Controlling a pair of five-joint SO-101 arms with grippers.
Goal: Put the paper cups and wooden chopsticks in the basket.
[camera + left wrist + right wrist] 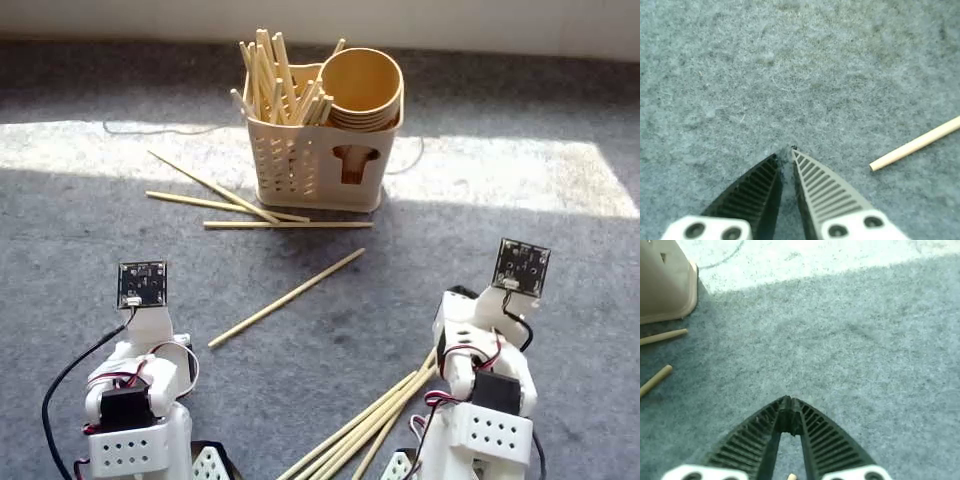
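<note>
Tan paper cups (362,88), nested, sit in the cream slotted plastic basket (300,170) at upper centre, beside upright pale wooden chopsticks (272,75). Loose chopsticks (287,298) lie on the grey felt counter (560,250) below it. Left claw (785,152) and right claw (789,402) are both clenched, empty.

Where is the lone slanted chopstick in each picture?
High view: lone chopstick slants mid-carpet, in front of the basket.
Left wrist view: one end, beside the left gripper.
Right wrist view: probably its other end, near the basket corner.
Shared landmark: the grey carpet.
</note>
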